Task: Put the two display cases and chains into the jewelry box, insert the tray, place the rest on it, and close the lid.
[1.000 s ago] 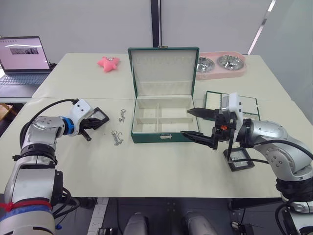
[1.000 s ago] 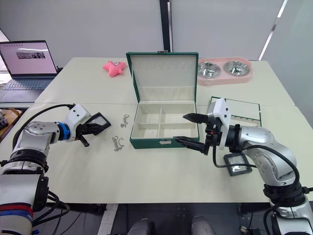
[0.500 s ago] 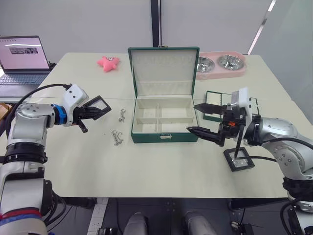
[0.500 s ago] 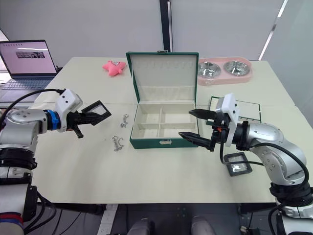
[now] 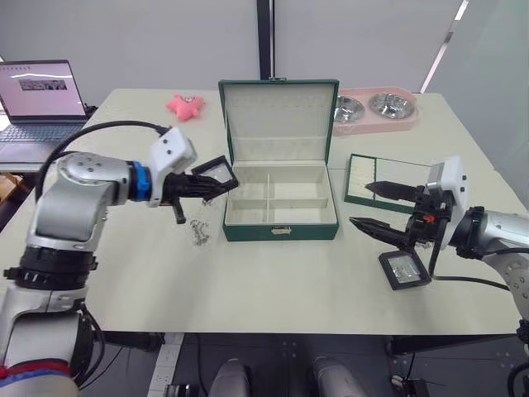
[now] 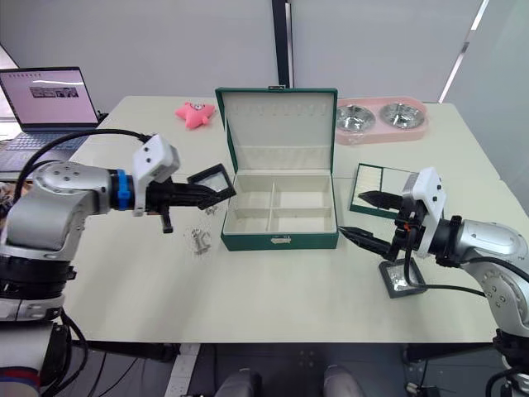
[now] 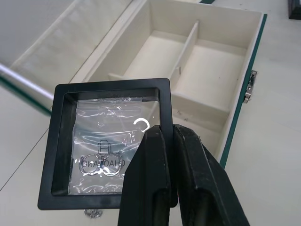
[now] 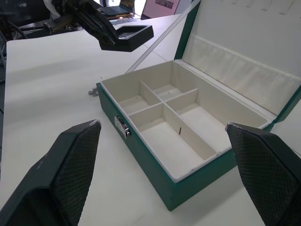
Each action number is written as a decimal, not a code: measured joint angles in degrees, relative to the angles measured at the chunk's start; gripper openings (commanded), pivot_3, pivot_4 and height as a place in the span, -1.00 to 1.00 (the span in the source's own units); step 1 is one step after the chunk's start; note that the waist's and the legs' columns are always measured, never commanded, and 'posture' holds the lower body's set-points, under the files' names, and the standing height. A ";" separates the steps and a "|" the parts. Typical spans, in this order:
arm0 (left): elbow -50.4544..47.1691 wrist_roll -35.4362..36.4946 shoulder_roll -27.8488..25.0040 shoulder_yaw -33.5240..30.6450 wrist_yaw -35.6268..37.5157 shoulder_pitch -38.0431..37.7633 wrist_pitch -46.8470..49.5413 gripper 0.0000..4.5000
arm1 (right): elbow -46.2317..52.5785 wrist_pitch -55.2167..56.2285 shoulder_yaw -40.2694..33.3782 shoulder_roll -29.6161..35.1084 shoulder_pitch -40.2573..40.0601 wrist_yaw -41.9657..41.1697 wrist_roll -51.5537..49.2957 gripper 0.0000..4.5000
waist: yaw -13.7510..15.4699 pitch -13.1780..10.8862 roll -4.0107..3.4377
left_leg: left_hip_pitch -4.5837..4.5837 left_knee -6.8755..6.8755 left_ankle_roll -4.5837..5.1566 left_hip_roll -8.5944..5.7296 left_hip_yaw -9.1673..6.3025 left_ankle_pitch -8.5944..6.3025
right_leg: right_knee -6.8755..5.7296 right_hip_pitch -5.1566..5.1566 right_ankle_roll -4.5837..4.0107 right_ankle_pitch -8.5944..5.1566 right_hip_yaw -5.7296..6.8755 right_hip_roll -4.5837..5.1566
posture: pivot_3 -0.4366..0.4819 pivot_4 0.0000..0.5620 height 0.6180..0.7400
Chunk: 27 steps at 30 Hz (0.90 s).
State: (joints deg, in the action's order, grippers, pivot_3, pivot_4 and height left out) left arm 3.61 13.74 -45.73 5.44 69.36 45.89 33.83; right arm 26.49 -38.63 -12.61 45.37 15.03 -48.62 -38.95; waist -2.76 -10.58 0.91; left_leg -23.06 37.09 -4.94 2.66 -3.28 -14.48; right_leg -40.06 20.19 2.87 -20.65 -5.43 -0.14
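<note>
Left pincer (image 7: 162, 141) clamped on black-framed display case (image 7: 106, 141), held in air just beside jewelry box (image 5: 281, 217) left wall. Box on table (image 5: 273, 281), lid (image 5: 278, 116) upright. Chains (image 5: 198, 232) left of box. Right pincer (image 5: 378, 207) spread wide, empty, right of box; grey display case (image 5: 404, 270) below it; tray (image 5: 387, 175) behind.

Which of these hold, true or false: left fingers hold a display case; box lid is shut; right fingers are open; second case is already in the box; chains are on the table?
1. The left gripper fingers hold a display case. True.
2. The jewelry box lid is shut. False: it stands open.
3. The right gripper fingers are open. True.
4. The second case is in the box. False: it lies on the table by the right gripper.
5. The chains lie on the table. True.
</note>
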 measured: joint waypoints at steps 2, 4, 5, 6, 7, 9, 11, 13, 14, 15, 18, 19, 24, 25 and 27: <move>2.73 -1.00 3.60 2.97 0.09 3.52 -2.33 -0.99 | 0.73 0.74 0.26 -0.35 -1.88 0.96 0.94 1.00 | 0.26 -0.01 0.01 | -0.02 0.03 0.00 -0.02 0.01 0.00 | 0.01 0.00 0.00 0.00 -0.02 0.00 | -0.05 -0.47 1.00; 5.90 -2.31 6.83 5.77 0.31 6.38 -4.81 -0.99 | 1.72 1.23 0.42 -1.00 -3.22 2.45 1.83 1.00 | 0.47 -0.01 0.02 | -0.03 0.03 0.00 -0.03 0.04 0.00 | 0.03 0.01 0.00 0.00 -0.04 0.00 | -0.05 -0.47 1.00; 6.92 -2.77 8.03 6.78 0.44 7.33 -5.85 -0.99 | 2.16 1.41 0.36 -1.26 -3.47 2.98 1.96 1.00 | 0.37 -0.02 0.03 | -0.03 0.02 0.00 -0.02 0.06 0.00 | 0.03 0.04 0.00 0.00 -0.08 0.00 | -0.05 -0.47 1.00; 7.83 -3.08 8.99 7.61 0.64 8.10 -6.65 -0.99 | 2.60 1.66 0.39 -1.53 -3.73 3.55 2.03 1.00 | 0.28 -0.02 0.03 | -0.03 0.01 0.00 -0.02 0.06 0.00 | 0.03 0.04 0.00 0.00 -0.08 0.00 | -0.05 -0.47 1.00; 9.42 -3.43 10.46 8.23 1.01 9.27 -7.51 -0.99 | 3.17 1.95 0.32 -1.68 -4.51 4.16 2.26 1.00 | 0.31 -0.02 0.03 | -0.03 0.01 0.00 -0.02 0.04 0.00 | 0.03 0.02 0.00 0.00 -0.05 -0.02 | -0.05 -0.47 1.00; 12.21 -3.83 12.84 9.03 1.30 11.31 -9.19 -0.99 | 4.12 2.13 0.42 -2.52 -5.59 5.26 2.48 1.00 | 0.36 -0.03 0.04 | -0.04 0.02 0.00 -0.02 0.04 0.00 | 0.03 0.03 0.00 0.00 -0.06 -0.03 | -0.05 -0.47 1.00; 16.38 -5.13 14.88 10.10 1.38 14.08 -11.98 -0.99 | 5.23 2.52 0.37 -3.14 -7.29 6.64 3.01 1.00 | 0.34 -0.03 0.05 | -0.04 0.02 0.00 -0.02 0.05 0.00 | 0.04 0.02 0.00 0.00 -0.08 -0.03 | -0.05 -0.47 1.00; 19.27 -6.06 16.18 10.26 1.47 15.44 -13.99 -0.99 | 5.76 2.78 0.34 -3.48 -8.09 7.67 3.57 1.00 | 0.31 -0.03 0.05 | -0.03 0.02 0.00 -0.03 0.05 0.00 | 0.04 0.02 0.00 0.00 -0.07 -0.03 | -0.05 -0.47 1.00; 21.28 -6.54 17.07 10.52 1.54 16.12 -15.52 -0.99 | 6.29 2.97 0.33 -3.79 -8.60 8.17 3.83 1.00 | 0.34 -0.03 0.05 | -0.03 0.02 0.00 -0.03 0.05 0.00 | 0.04 0.03 0.00 0.00 -0.08 -0.04 | -0.05 -0.47 1.00; 23.34 -7.21 17.98 10.78 1.64 16.68 -16.99 -0.99 | 6.78 3.08 0.32 -3.95 -9.20 8.78 3.98 1.00 | 0.37 -0.03 0.05 | -0.03 0.02 0.00 -0.03 0.04 0.00 | 0.04 0.02 0.00 0.00 -0.07 -0.04 | -0.05 -0.47 1.00; 29.34 -9.26 20.03 12.17 2.10 17.48 -21.56 -0.99 | 7.59 3.13 0.31 -4.35 -10.13 10.04 4.06 1.00 | 0.32 -0.03 0.05 | -0.03 0.02 0.00 -0.04 0.06 0.00 | 0.04 0.03 0.00 0.00 -0.09 -0.04 | -0.05 -0.47 1.00; 31.13 -9.82 20.57 12.45 2.35 17.67 -22.89 -0.99 | 7.84 3.13 0.31 -4.36 -10.20 10.38 4.08 1.00 | 0.31 -0.03 0.05 | -0.04 0.02 0.00 -0.04 0.06 0.00 | 0.04 0.03 0.00 0.00 -0.08 -0.04 | -0.05 -0.47 1.00; 44.35 -14.20 24.58 13.31 1.13 21.41 -32.03 -0.99 | 10.27 2.97 0.20 -5.35 -11.38 13.14 4.03 1.00 | 0.57 -0.05 0.09 | -0.08 0.03 0.00 -0.08 0.04 0.00 | 0.07 0.03 0.00 0.00 -0.07 -0.03 | -0.05 -0.47 1.00; 46.01 -14.86 25.12 13.35 0.90 21.83 -33.29 -0.99 | 10.63 2.95 0.19 -5.38 -11.41 13.62 4.01 1.00 | 0.57 -0.05 0.09 | -0.10 0.03 0.00 -0.09 0.04 0.00 | 0.07 0.05 0.00 0.00 -0.08 -0.03 | -0.05 -0.47 1.00; 50.72 -15.90 26.88 13.32 -0.16 23.16 -35.90 -0.99 | 11.32 2.90 0.10 -5.43 -11.77 14.43 3.97 1.00 | 0.59 -0.06 0.10 | -0.11 0.02 0.01 -0.09 0.01 0.00 | 0.07 0.05 0.00 0.00 -0.05 -0.03 | -0.05 -0.47 1.00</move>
State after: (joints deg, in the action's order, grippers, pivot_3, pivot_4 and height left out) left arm 54.33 -2.16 -18.85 18.75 69.20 69.05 -2.07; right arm 37.81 -35.74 -12.51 39.94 3.26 -34.19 -34.98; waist -2.17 -10.63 1.01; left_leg -23.17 37.11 -4.93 2.57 -3.26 -14.48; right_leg -39.99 20.23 2.87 -20.65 -5.47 -0.17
